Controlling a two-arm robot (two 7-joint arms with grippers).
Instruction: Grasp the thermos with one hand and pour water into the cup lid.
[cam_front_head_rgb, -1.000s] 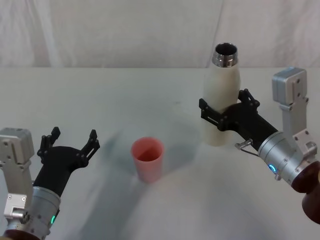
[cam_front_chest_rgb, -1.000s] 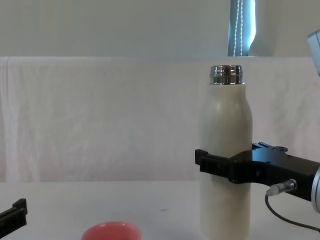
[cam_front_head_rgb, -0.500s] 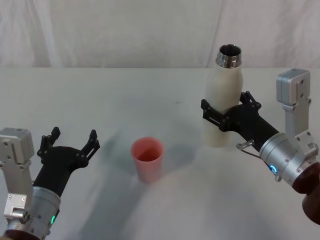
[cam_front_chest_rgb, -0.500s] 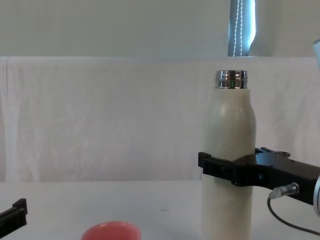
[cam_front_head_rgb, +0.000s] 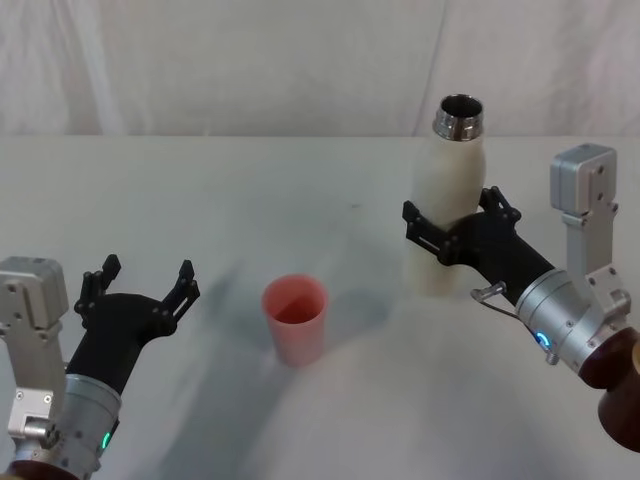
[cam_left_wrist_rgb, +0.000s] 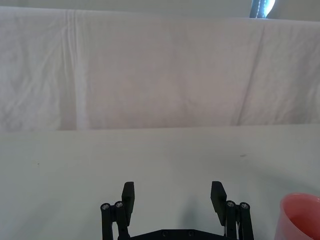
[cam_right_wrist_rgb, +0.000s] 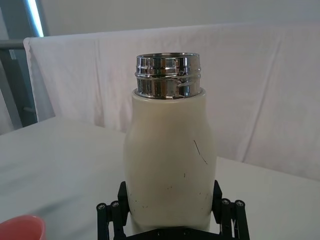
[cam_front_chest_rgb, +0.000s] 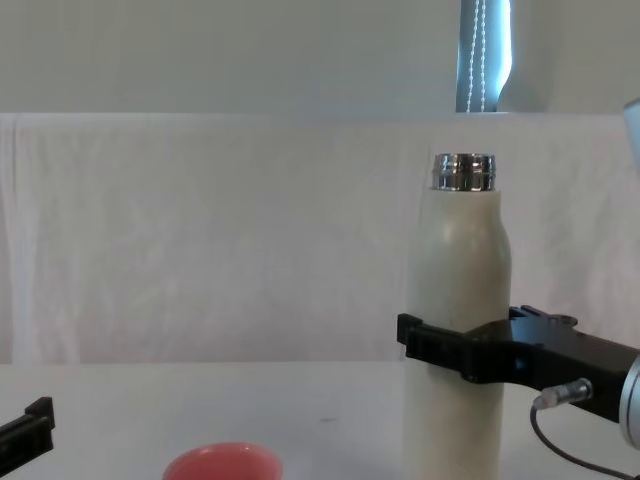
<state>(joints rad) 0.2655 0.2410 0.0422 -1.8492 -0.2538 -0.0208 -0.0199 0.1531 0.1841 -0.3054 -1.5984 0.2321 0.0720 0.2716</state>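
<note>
Thermos (cam_front_head_rgb: 447, 205) now sits slightly farther right and upright, my right gripper (cam_front_head_rgb: 452, 232) clamped round its body; my left gripper (cam_front_head_rgb: 140, 286) spread, idle; cup lid (cam_front_head_rgb: 295, 318) unmoved.

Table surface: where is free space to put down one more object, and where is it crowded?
The table is bare behind the cup lid, back to the cloth backdrop, and between the cup lid and the left gripper, which is open and idle. It is crowded on the right, where the right gripper clamps the upright thermos.
</note>
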